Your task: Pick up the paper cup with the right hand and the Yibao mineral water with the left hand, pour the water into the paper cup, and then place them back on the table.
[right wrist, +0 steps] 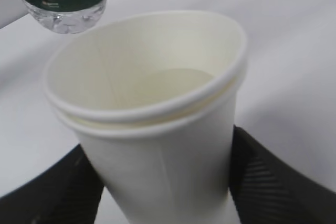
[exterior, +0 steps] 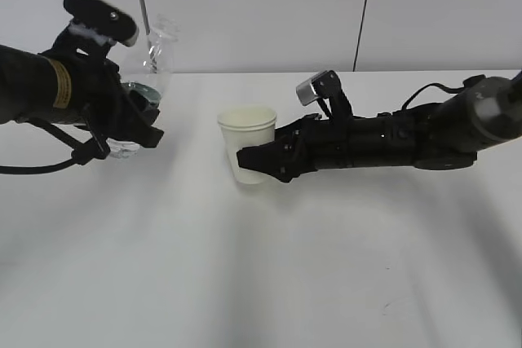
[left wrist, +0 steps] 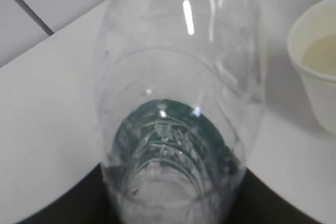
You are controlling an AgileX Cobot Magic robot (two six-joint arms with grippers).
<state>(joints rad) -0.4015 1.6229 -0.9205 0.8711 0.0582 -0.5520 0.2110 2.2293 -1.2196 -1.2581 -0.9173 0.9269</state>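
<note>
Left hand (exterior: 134,124) raised at left, fingers clamped on load; right hand (exterior: 263,160) low, outstretched, fingers clamped.

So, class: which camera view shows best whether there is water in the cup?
The right wrist view: it looks down into the cup at the liquid. The left wrist view catches only an edge; the exterior view shows its outside.
</note>
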